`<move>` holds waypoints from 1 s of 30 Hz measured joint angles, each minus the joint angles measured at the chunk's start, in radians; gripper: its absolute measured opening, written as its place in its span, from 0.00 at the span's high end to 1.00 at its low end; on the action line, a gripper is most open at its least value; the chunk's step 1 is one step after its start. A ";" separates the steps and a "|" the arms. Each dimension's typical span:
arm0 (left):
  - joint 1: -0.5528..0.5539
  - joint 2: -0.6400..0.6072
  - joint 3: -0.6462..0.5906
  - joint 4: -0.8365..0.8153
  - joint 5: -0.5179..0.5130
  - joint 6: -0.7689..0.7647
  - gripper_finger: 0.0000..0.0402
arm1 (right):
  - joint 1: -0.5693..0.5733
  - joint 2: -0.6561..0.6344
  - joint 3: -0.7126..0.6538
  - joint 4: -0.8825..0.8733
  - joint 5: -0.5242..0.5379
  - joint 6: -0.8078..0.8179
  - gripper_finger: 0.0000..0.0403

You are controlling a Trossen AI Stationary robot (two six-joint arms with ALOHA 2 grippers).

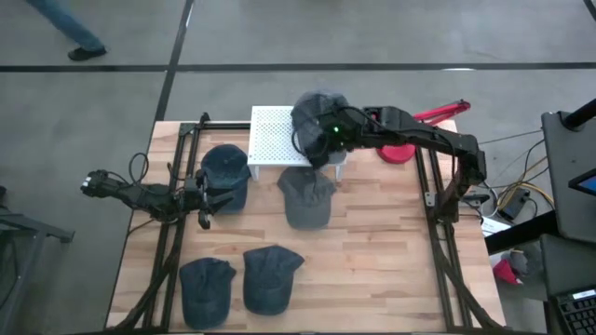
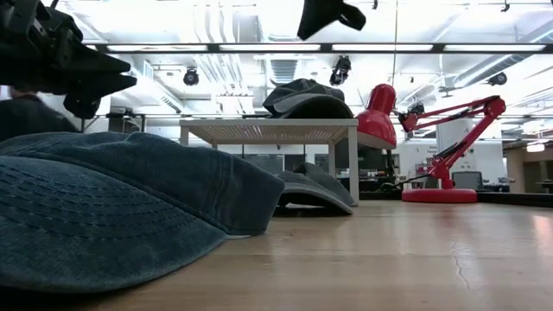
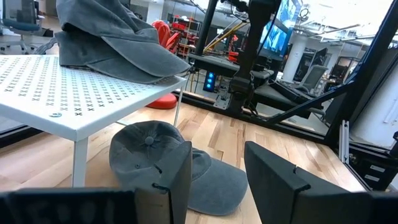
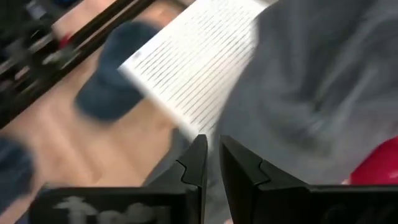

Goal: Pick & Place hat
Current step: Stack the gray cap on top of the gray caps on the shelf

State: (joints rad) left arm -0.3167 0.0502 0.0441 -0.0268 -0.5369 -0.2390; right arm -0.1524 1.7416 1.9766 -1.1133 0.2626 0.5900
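A grey hat (image 1: pixel 315 113) lies on the right end of a white perforated stand (image 1: pixel 270 140); the low view shows it resting there crown up (image 2: pixel 307 97). My right gripper (image 4: pixel 213 149) hovers above it with its fingers shut and nothing between them, well clear in the low view (image 2: pixel 328 13). Another grey hat (image 1: pixel 305 197) lies on the wood in front of the stand and also shows in the left wrist view (image 3: pixel 180 168). My left gripper (image 3: pixel 217 168) is open, held over a blue hat (image 1: pixel 225 175) at the table's left.
Two more blue hats (image 1: pixel 207 284) (image 1: pixel 270 277) lie near the near edge; one fills the low view's foreground (image 2: pixel 112 207). A red desk lamp (image 1: pixel 410 149) stands right of the stand. Black frame rails (image 1: pixel 433 200) run along both sides. Bare wood lies at the near right.
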 joint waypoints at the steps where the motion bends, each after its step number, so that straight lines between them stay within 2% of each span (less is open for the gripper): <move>1: 0.000 0.000 0.000 0.000 0.000 0.000 0.63 | 0.017 0.000 0.000 -0.010 -0.019 0.011 0.90; 7: 0.000 0.000 0.000 0.000 0.000 0.000 0.63 | 0.124 0.008 -0.001 -0.120 -0.066 0.113 0.89; 13: 0.000 0.000 0.000 0.000 0.000 0.000 0.63 | 0.215 0.008 -0.028 -0.171 -0.065 0.241 0.80; 20: 0.000 0.000 0.000 0.000 0.000 0.000 0.63 | 0.273 0.008 -0.077 -0.170 -0.065 0.370 0.66; 30: 0.000 0.000 0.000 0.000 0.000 0.000 0.63 | 0.285 0.008 -0.219 -0.114 -0.061 0.565 0.41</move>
State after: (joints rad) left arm -0.3168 0.0502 0.0444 -0.0269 -0.5369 -0.2390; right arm 0.1329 1.7496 1.7579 -1.2278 0.2016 1.1547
